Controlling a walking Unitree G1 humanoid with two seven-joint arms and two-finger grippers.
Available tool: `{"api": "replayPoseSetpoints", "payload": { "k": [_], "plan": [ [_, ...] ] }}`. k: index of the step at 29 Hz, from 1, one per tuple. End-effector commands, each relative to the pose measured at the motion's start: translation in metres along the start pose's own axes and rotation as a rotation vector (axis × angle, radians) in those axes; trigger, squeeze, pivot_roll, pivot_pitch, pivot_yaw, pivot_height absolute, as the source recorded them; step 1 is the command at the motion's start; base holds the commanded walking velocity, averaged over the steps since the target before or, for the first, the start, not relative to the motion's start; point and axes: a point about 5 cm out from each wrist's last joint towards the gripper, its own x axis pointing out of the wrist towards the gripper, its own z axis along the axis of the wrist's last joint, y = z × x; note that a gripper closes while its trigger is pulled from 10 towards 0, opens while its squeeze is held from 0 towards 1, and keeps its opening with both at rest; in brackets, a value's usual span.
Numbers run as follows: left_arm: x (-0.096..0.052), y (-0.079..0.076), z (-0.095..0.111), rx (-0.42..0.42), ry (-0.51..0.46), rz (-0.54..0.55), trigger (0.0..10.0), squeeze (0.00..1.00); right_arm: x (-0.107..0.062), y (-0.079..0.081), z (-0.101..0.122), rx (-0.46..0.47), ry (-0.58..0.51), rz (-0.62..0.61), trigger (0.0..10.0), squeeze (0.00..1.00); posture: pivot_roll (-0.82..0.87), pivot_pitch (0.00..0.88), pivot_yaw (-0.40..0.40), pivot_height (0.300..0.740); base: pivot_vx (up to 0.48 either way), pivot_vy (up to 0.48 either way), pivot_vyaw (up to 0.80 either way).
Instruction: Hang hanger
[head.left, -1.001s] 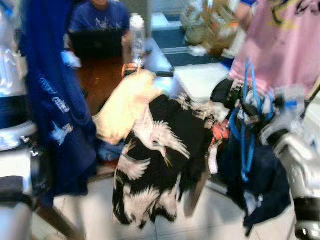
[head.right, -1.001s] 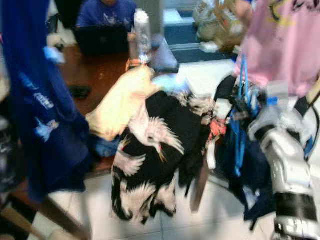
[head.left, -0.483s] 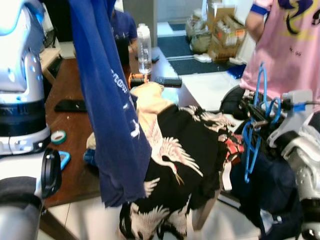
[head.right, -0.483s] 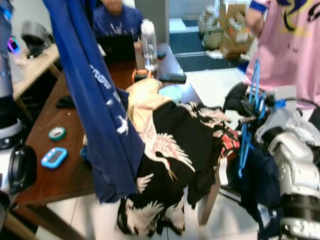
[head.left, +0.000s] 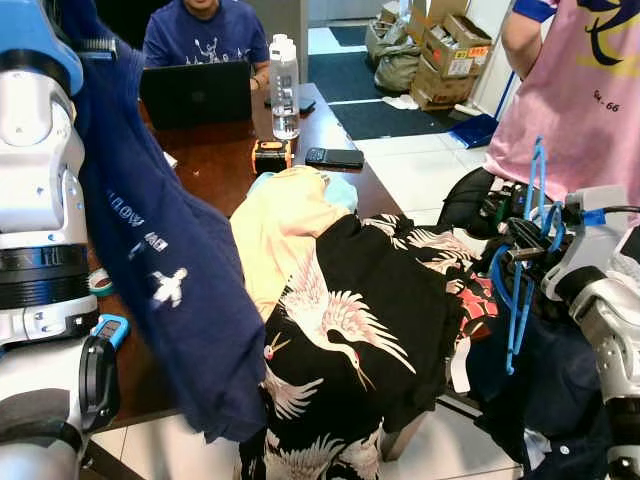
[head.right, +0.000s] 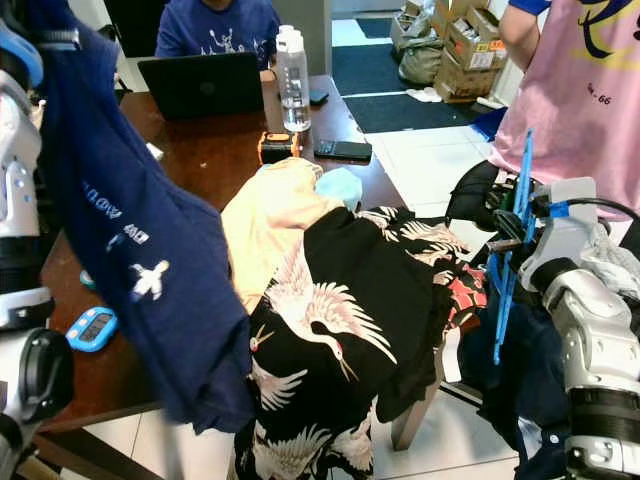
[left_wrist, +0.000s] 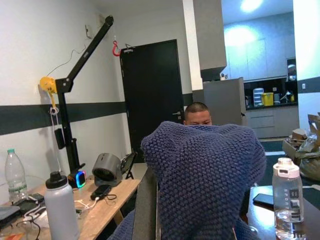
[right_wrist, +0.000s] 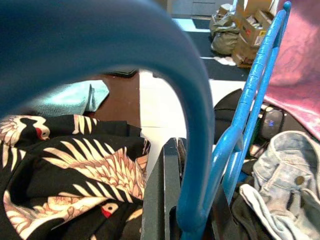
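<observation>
Looks like the carry stage: right gripper (right_wrist: 195, 220) has its fingers clamped on the blue hanger (head.left: 520, 290), held beside the desk (head.right: 215, 150). Left gripper (left_wrist: 192, 220) holds up a navy shirt (head.left: 170, 290), fingers probably pinching it, can't tell. Next it needs to go on the hanger.

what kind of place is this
Probably a lived-in work space with a kitchen area: a person at a black laptop on a dark wooden table, stacked cardboard boxes, grey kitchen cabinets behind.
</observation>
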Motion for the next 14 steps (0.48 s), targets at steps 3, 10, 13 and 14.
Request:
{"api": "replayPoseSetpoints", "payload": {
  "k": [3,10,13,14],
  "plan": [
    [-0.003,-0.013,-0.004,-0.022,0.011,-0.053,10.0,0.0,-0.002,-0.007,-0.004,-0.025,0.045,-0.042,10.0,0.0,-0.04,0.0,0.009,0.74,0.0,0.0,0.0],
    [-0.029,-0.101,0.006,-0.18,-0.051,-0.516,10.0,0.0,-0.011,-0.03,-0.021,-0.122,0.188,-0.195,10.0,0.0,-0.05,0.0,0.011,0.74,0.0,0.0,0.0],
    [-0.033,-0.109,0.006,-0.175,-0.05,-0.553,10.0,0.0,-0.013,-0.033,-0.024,-0.132,0.212,-0.214,10.0,0.0,-0.05,0.0,0.012,0.74,0.0,0.0,0.0],
    [-0.033,-0.109,0.006,-0.175,-0.05,-0.553,10.0,0.0,-0.013,-0.033,-0.024,-0.132,0.212,-0.214,10.0,0.0,-0.05,0.0,0.012,0.74,0.0,0.0,0.0]
  ]
}}
